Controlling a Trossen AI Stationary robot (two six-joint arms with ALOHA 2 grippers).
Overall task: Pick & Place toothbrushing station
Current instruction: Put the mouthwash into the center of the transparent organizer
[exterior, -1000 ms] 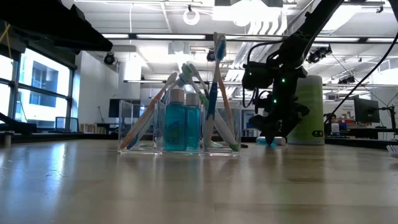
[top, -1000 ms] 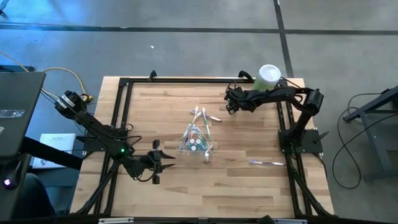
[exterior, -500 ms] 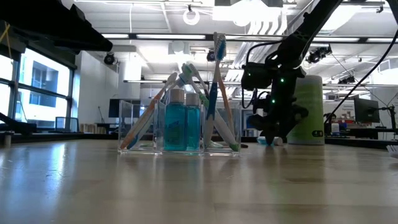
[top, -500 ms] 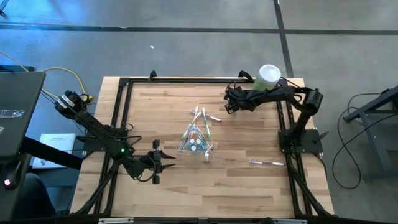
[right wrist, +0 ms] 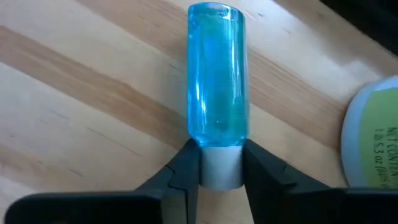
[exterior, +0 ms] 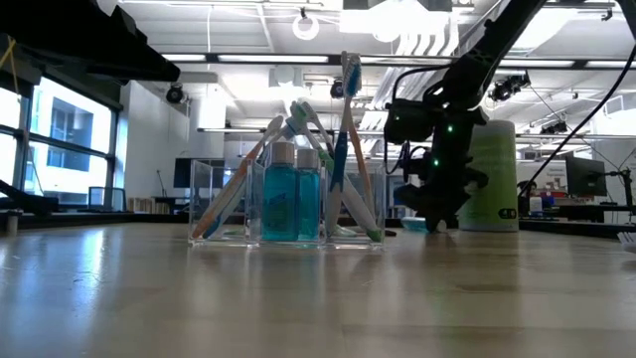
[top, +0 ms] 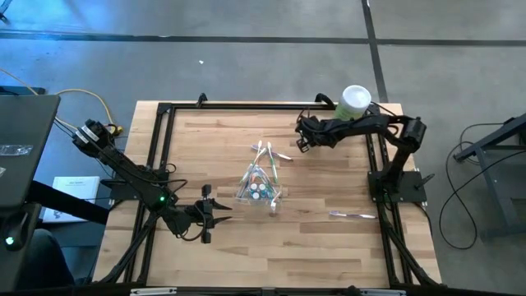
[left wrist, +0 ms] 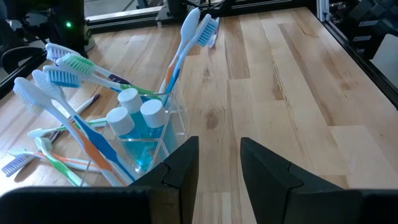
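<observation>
Right gripper [right wrist: 214, 167] jaws squeeze a blue tube [right wrist: 216, 74] at one o'clock; clear cup [top: 260, 187] waits.

A clear cup [top: 260, 189] holds toothbrushes [left wrist: 186, 43] and three blue tubes [exterior: 293, 199]; another tube [right wrist: 216, 81] lies flat.

The clear cup [top: 260, 187] stands mid-table [top: 329, 247] with toothbrushes [left wrist: 81, 134] and three capped tubes [left wrist: 134, 121] inside. Loose toothbrushes [top: 267, 151] lie behind it, another [top: 352, 215] to its right. A fourth tube [right wrist: 216, 87] lies near the canister [top: 353, 102] at the far right corner.
</observation>
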